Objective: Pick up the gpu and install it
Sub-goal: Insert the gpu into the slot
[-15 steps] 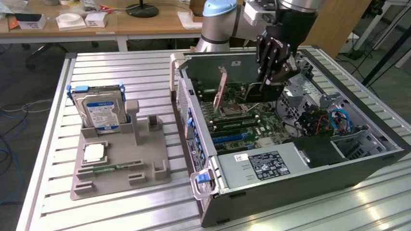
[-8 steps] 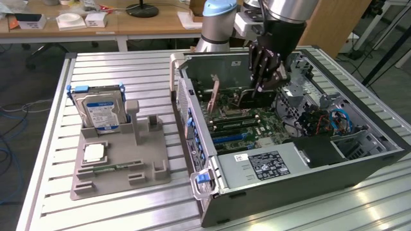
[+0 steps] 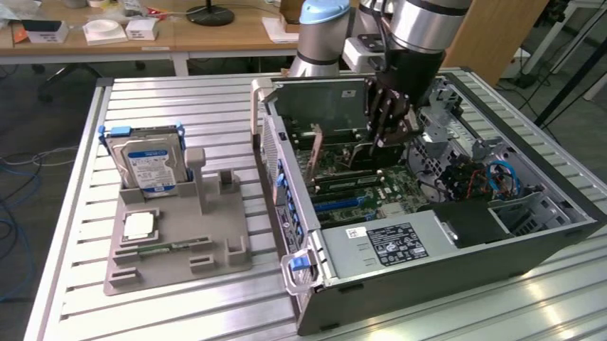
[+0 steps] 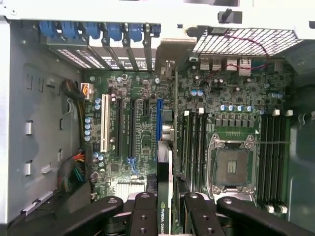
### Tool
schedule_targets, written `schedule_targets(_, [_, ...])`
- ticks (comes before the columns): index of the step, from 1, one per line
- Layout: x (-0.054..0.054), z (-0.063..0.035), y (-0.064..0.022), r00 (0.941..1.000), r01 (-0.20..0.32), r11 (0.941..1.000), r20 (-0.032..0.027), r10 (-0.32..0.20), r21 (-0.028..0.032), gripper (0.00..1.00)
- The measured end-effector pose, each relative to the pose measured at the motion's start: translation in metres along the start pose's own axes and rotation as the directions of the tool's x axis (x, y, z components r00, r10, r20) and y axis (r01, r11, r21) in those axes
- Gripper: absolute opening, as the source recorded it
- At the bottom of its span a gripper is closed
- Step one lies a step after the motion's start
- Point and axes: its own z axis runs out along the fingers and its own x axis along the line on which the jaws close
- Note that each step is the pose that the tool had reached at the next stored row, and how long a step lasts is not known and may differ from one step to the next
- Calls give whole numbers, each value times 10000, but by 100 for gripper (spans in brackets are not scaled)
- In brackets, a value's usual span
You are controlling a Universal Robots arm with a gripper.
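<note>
One NVIDIA-lettered gpu (image 4: 163, 219) in end effector (image 4: 168, 204)

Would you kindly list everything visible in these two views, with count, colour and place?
table: one, silver, slatted, under everything
computer case: one, black and grey, open, at the exterior view's right
motherboard: one, green, inside the case
gpu: one, green edge, held edge-on above the motherboard
holder: one, grey, on the table at the exterior view's left
hard drive: one, silver with blue label, upright in the holder
memory stick: one, green, flat on the holder
square chip: one, silver, flat on the holder
arm: one, silver and black, reaching into the case
gripper: one, black, shut on the gpu
</note>
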Motion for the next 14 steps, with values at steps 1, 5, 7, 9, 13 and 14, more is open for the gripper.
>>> schedule_targets(1, [0, 18, 1, 10000, 13, 10000, 0, -13, 0, 26])
schedule_targets(5, [0, 94, 36, 10000, 88, 10000, -2, -88, 0, 26])
schedule_targets(7, [0, 130, 55, 9999, 107, 9999, -3, -107, 0, 26])
schedule_targets(9, [0, 167, 69, 9999, 112, 9999, -4, -112, 0, 26])
schedule_targets(13, [50, 237, 76, 9999, 124, 9999, -6, -124, -2, 26])
schedule_targets(14, [94, 251, 75, 9999, 125, 9999, -5, -125, 0, 26])
